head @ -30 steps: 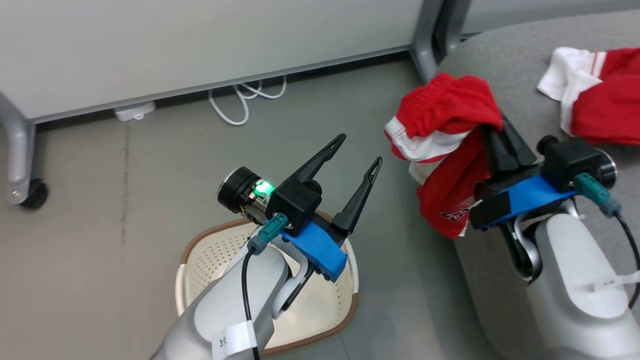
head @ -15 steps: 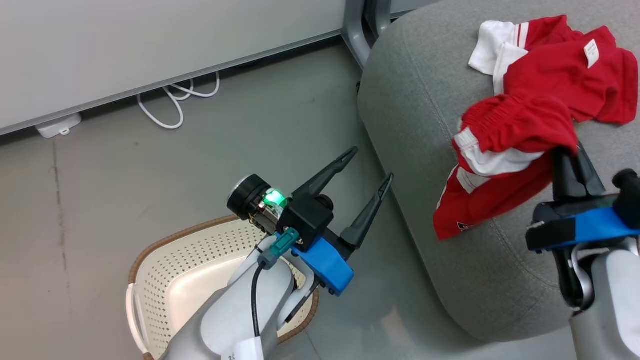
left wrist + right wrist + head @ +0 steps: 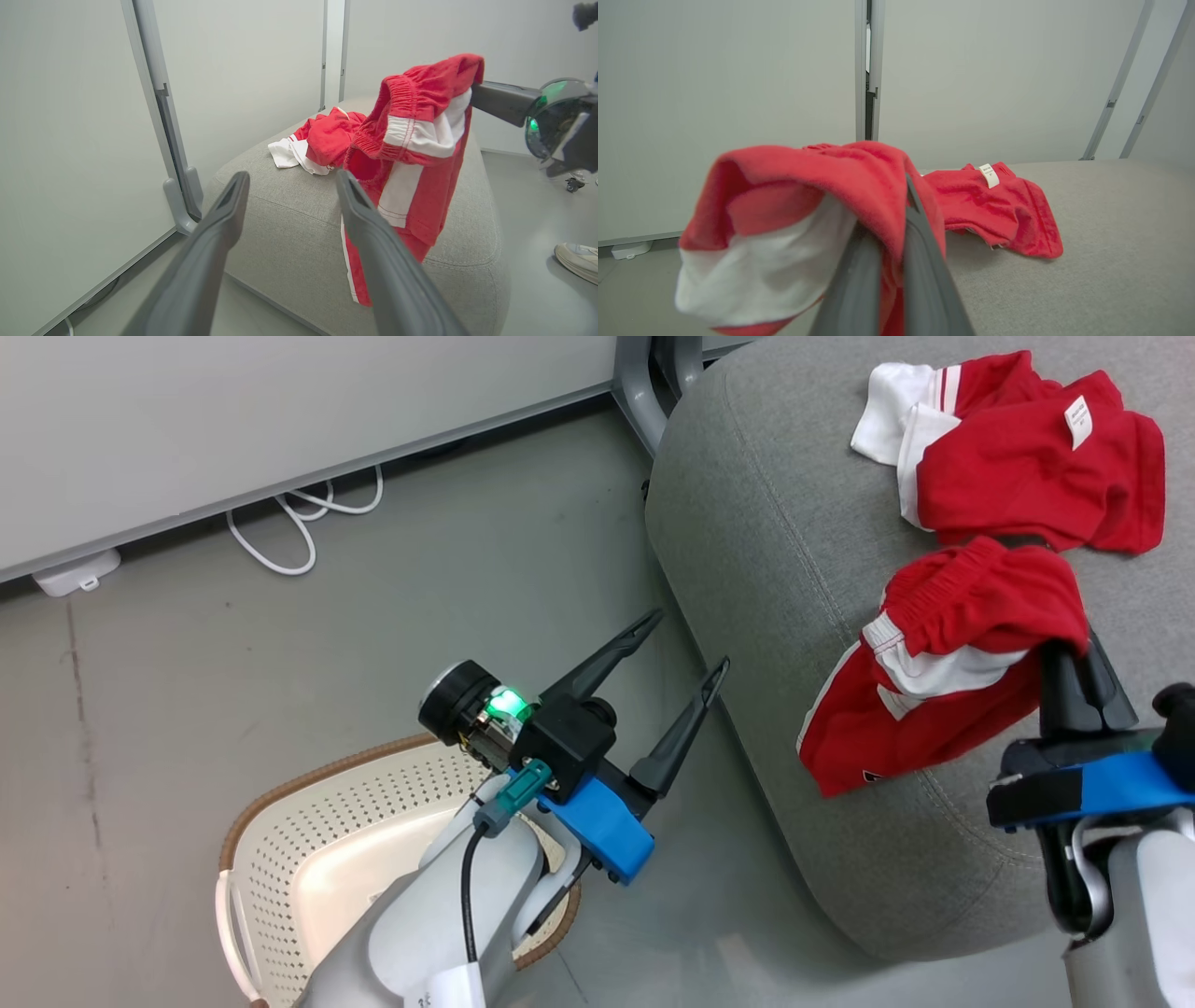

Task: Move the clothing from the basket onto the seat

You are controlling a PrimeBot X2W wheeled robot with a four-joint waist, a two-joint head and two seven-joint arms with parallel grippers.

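as they hung over the seat (image 3: 766,569), shorts (image 3: 943,709): clamped in closed right gripper (image 3: 1074,658)
garment (image 3: 1027,467): lay on seat (done)
basket (image 3: 308,784): looked bare, partly hidden
left gripper (image 3: 688,640): wide, holding nothing
remaining: the release

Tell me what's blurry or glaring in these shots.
Right wrist view: the held garment is soft, close to the lens; the lying garment on the seat is sharper. Left wrist view: the jaws of the left gripper slightly soft. Head view: crisp, evenly lit.
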